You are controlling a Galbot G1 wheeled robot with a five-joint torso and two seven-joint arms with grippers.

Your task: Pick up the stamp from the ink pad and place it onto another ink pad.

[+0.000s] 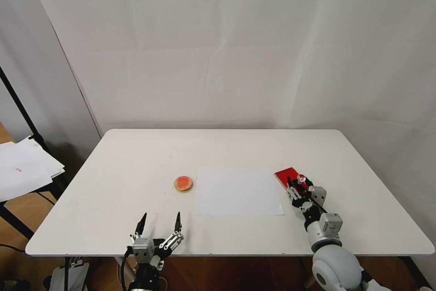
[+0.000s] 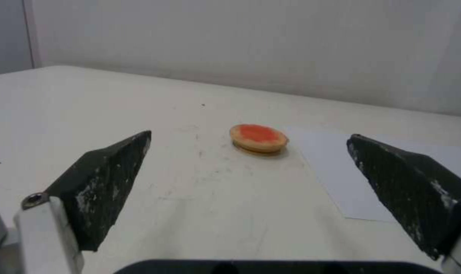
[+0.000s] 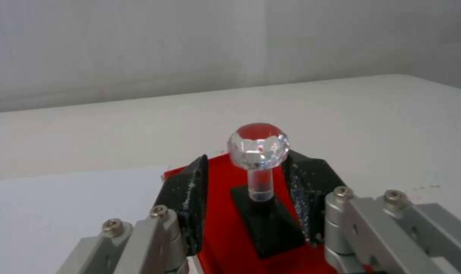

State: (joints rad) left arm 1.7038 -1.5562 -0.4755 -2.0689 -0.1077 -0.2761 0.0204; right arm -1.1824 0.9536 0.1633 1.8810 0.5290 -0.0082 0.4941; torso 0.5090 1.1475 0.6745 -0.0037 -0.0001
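A white table (image 1: 136,168) with rounded corners carries the pads and one sheet. Taking the table centre as the clock centre in the head view: a white paper sheet (image 1: 237,191) lies flat at about 6 o'clock, near the centre. The round pad (image 1: 183,183), tan rim with orange-red middle, lies flat at about 9 o'clock, just beside the sheet's left edge and apart from it. The red pad (image 1: 286,176) lies flat at about 4 o'clock, just off the sheet's right corner. Faint dark scuffs mark the tabletop (image 2: 205,167) near the round pad.
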